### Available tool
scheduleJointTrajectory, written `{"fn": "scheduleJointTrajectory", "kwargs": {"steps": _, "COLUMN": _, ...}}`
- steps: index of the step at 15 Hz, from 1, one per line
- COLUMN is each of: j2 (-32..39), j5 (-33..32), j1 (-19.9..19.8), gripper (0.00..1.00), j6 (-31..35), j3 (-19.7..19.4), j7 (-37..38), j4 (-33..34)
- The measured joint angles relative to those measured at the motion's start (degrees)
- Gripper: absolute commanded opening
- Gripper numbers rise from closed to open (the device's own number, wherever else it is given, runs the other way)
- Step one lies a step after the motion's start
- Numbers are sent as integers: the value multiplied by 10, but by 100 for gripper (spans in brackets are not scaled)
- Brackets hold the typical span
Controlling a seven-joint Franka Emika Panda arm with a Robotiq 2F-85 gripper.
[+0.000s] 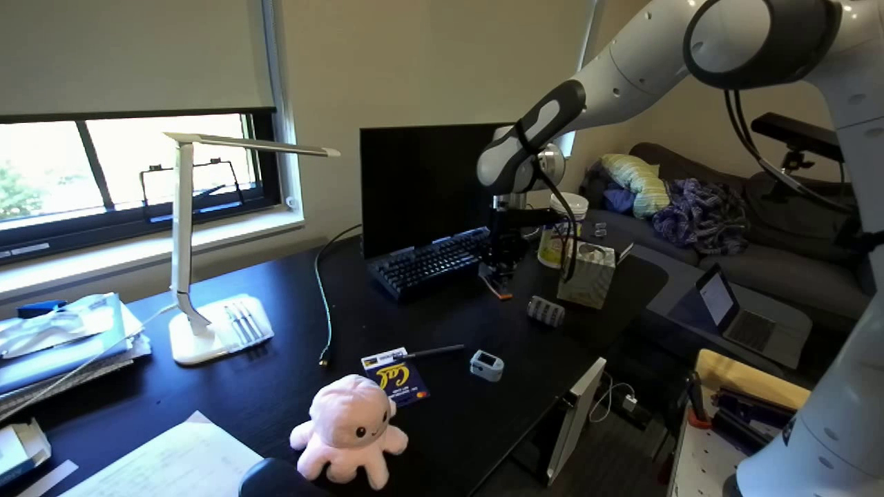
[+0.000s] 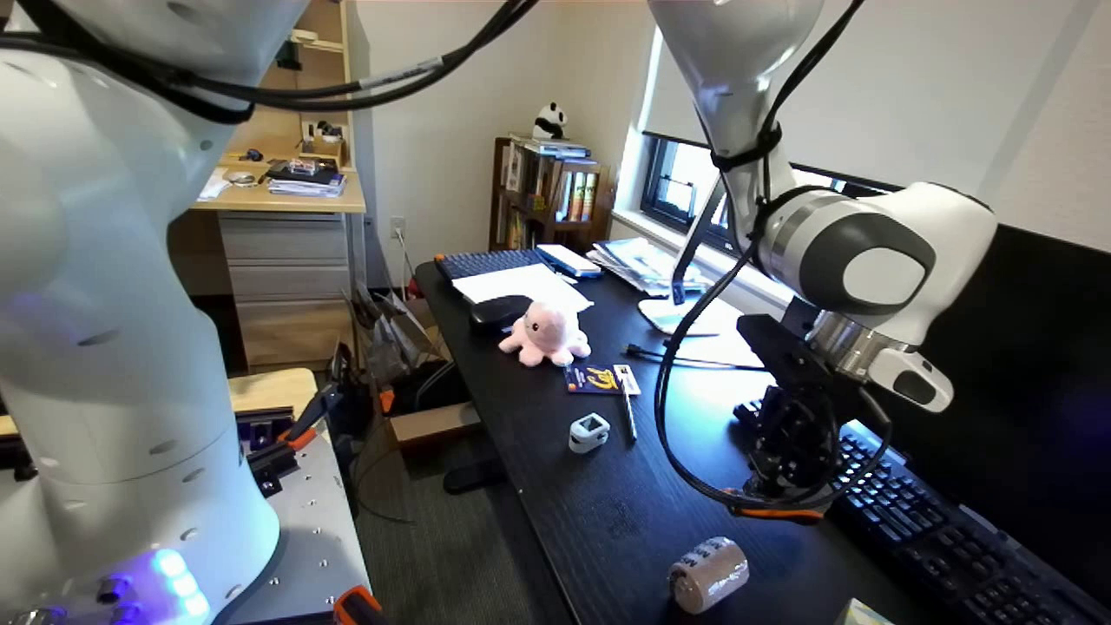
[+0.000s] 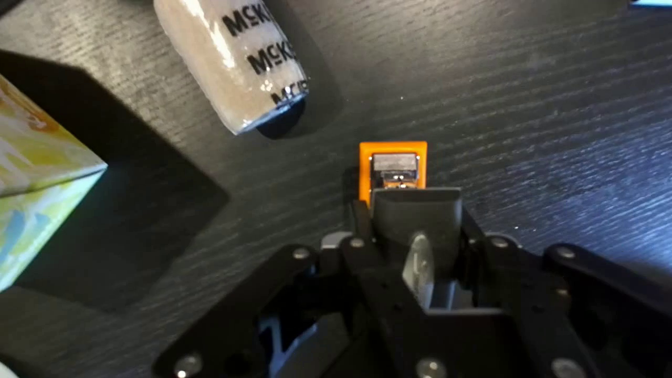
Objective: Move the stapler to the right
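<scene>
The stapler has a dark top and an orange base. It shows in the wrist view (image 3: 392, 148) with its front end pointing up the picture, and in both exterior views (image 1: 506, 297) (image 2: 777, 515) under the gripper. My gripper (image 3: 415, 223) has its fingers closed on both sides of the stapler's dark top. In both exterior views the gripper (image 1: 503, 268) (image 2: 788, 473) points down in front of the keyboard. The stapler's rear is hidden by the gripper. I cannot tell whether its base touches the table.
A bandage roll (image 1: 545, 311) and a patterned tissue box (image 1: 587, 276) stand close to the stapler. The black keyboard (image 1: 431, 262) and the monitor (image 1: 428, 186) are behind. A pulse oximeter (image 1: 487, 366), a pen (image 1: 435, 351) and a pink octopus (image 1: 349, 428) lie farther along the table.
</scene>
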Motion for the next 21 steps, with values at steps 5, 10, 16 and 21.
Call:
{"fn": "scheduleJointTrajectory", "kwargs": {"steps": 5, "j2": 0, "j5": 29, "j1": -13, "gripper": 12, "j6": -1, "j3": -13, "j7": 34, "j4": 6}}
{"fn": "scheduleJointTrajectory", "kwargs": {"steps": 10, "j2": 0, "j5": 25, "j1": -16, "gripper": 12, "j6": -19, "j3": -13, "j7": -9, "j4": 20}}
{"fn": "scheduleJointTrajectory", "kwargs": {"steps": 16, "j2": -2, "j5": 22, "j1": -20, "gripper": 12, "j6": -19, "j3": 1, "j7": -85, "j4": 23}}
{"fn": "scheduleJointTrajectory", "kwargs": {"steps": 21, "j2": 4, "j5": -18, "j1": -18, "gripper": 12, "j6": -18, "j3": -4, "j7": -85, "j4": 19}}
